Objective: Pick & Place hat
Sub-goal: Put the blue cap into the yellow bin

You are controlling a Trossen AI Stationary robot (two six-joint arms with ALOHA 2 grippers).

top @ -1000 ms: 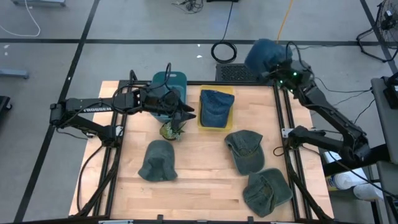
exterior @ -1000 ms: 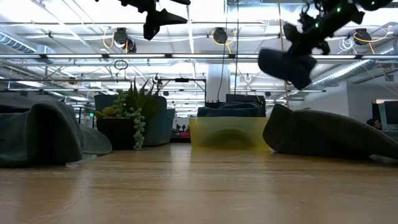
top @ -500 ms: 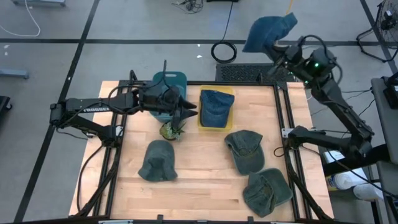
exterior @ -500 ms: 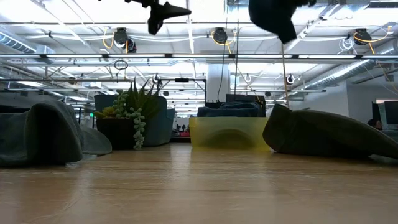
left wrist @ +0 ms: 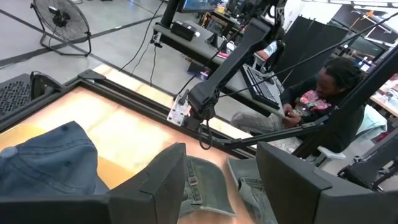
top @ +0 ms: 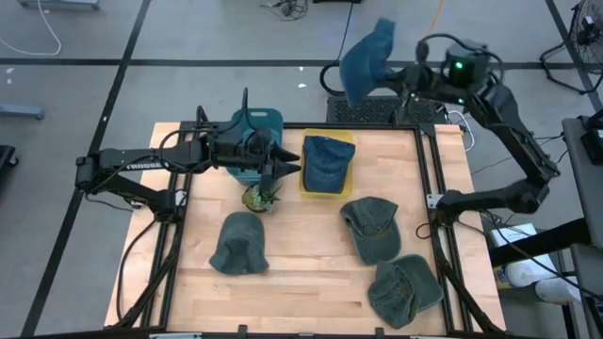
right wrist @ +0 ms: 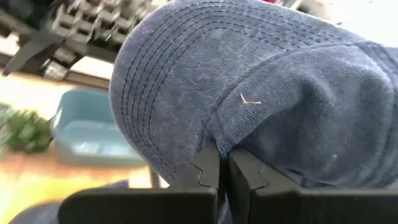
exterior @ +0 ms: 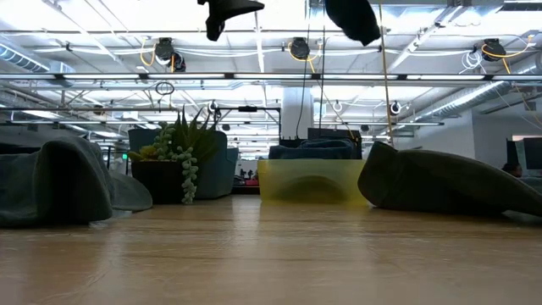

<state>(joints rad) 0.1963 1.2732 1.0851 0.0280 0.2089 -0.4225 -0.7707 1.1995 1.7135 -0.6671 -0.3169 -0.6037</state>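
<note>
A blue denim hat (top: 363, 58) is up in the air beyond the table's far edge, with my right gripper (top: 403, 83) shut on it; the low view shows the hat (exterior: 354, 19) at the very top. Another blue hat (top: 327, 162) lies in a yellow bin (top: 307, 184) at the far middle. Three grey-green hats (top: 240, 242) (top: 372, 226) (top: 405, 287) lie on the wooden table. My left gripper (top: 287, 169) hovers open above a small potted plant (top: 257, 197), with nothing between its fingers (left wrist: 168, 180). My right gripper pinches a fold of the hat's cloth (right wrist: 214, 142) between its two shut fingers (right wrist: 205, 171), where the stitched brim meets the crown. The fingers come in about level from the table's right. The hat is lifted clear and stands out beyond the fingertips toward the left.
A teal bin (top: 256, 127) stands at the far left behind the plant. Black rails (top: 429, 179) frame the table's sides. A coiled cable (top: 339, 78) and a black mat lie on the floor beyond the far edge. A person (left wrist: 323, 93) sits beyond the table's right side.
My right gripper has risen steeply and swung toward the table's left beyond the far edge while rolling. It has stayed shut on the blue hat, which has gone up and leftward with it. My left gripper's fingers have tipped up a little.
</note>
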